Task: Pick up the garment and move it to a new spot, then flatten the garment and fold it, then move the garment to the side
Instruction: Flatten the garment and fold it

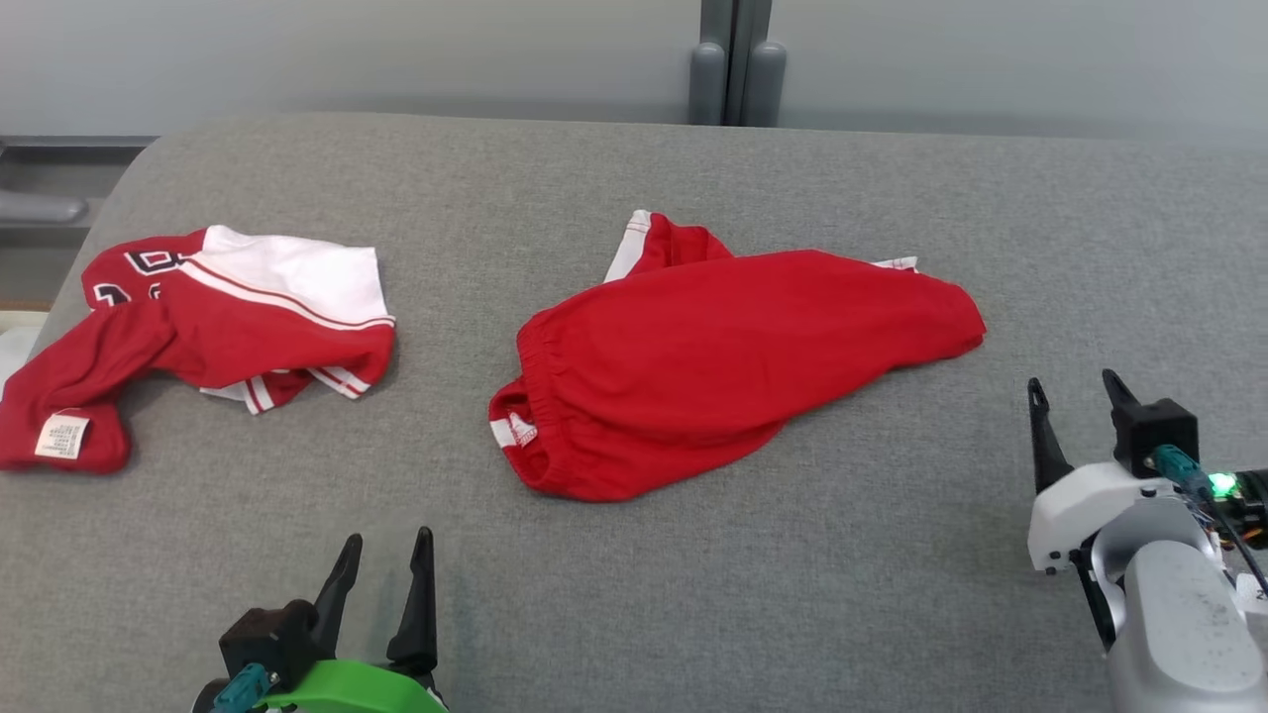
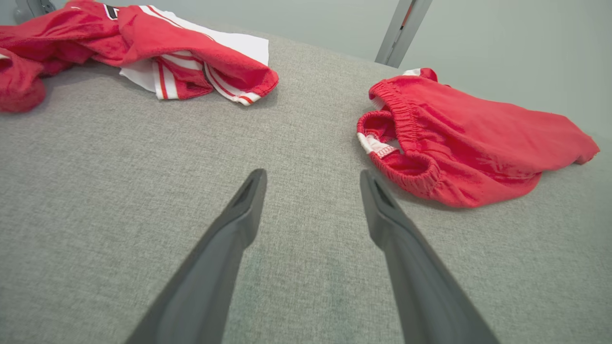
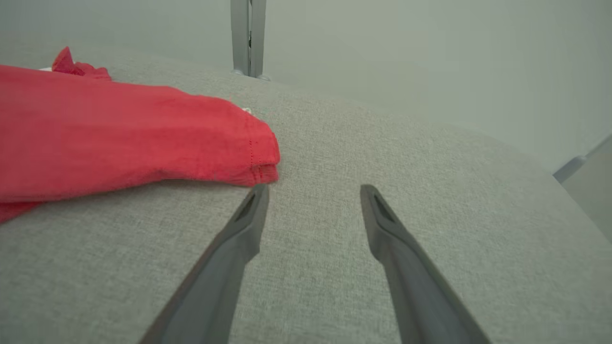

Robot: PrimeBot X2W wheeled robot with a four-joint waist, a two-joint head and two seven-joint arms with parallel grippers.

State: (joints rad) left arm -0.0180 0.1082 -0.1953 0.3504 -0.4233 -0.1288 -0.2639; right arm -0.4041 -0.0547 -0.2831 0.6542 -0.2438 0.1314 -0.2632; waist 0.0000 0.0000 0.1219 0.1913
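Writing on the jersey: the red and white jersey (image 1: 228,317) at the table's left carries dark, white-edged characters near its top edge, but folds cut them off and you cannot read them.
Care tag: a white tag (image 1: 62,436) lies on the jersey's near left corner; its print is too small to read.
Shorts label: a small white label (image 2: 377,145) sits inside the elastic waistband; you can make out no text on it.
Shorts: the red shorts (image 1: 733,366) lie loosely crumpled near the middle of the grey table (image 1: 693,594), waistband toward the left, well apart from the jersey.
Left gripper: your left gripper (image 1: 388,537) hovers low at the near edge, fingers spread and empty, pointing between the two garments.
Right gripper: your right gripper (image 1: 1072,380) is at the right, fingers apart with nothing between them, just beside the shorts' right hem without touching it.
Cut off: the jersey's left end runs out of the head view; the right wrist view is slightly blurred.
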